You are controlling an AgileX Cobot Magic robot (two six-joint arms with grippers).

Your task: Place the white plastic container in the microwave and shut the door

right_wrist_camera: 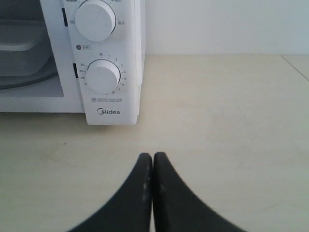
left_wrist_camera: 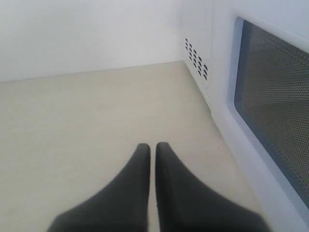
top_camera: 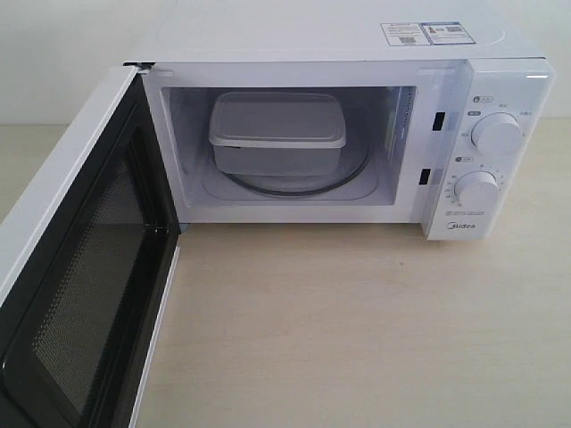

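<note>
Noting white plastic container (top_camera: 277,132) resting inside microwave (top_camera: 357,36), on glass turntable (top_camera: 355,171), lid on. Seeing door (top_camera: 80,294) standing wide open, swung out over tabletop (top_camera: 357,330). Finding left end effector (left_wrist_camera: 152,147) clenched, empty, hovering just beside door's outer face. Finding right end effector (right_wrist_camera: 153,157) clenched, empty, hovering before dials (right_wrist_camera: 103,76). Judging container light, slick, needing no grip now. Judging door rigid, hinged, likely swinging easily; pushing on outer face near free edge probably suiting best.
</note>
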